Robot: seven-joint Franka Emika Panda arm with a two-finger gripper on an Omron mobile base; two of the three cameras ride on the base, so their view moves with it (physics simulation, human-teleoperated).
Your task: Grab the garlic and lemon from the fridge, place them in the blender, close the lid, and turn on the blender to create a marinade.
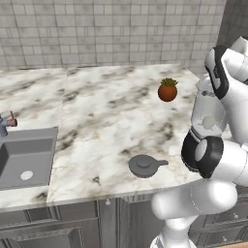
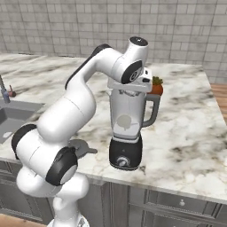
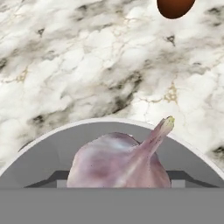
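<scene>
The blender (image 2: 127, 150) stands near the counter's front edge, a glossy black base under a clear jar with a side handle. My gripper (image 2: 127, 114) reaches down to the open jar from above and is shut on the garlic (image 2: 125, 122), which hangs at the jar's mouth. In the hand view the pale purple garlic (image 3: 120, 164) sits close in front of the jar's grey rim (image 3: 52, 135) and hides my fingertips. The dark grey lid (image 1: 144, 165) lies flat on the counter to the blender's left. The lemon lies at the bottom of the jar; the fridge is out of view.
A small plant in a red-brown pot (image 1: 167, 90) stands on the marble counter (image 1: 111, 111) behind the blender. A grey sink (image 1: 24, 160) with a faucet (image 1: 6, 123) is set in at the far left. A tiled wall closes the back.
</scene>
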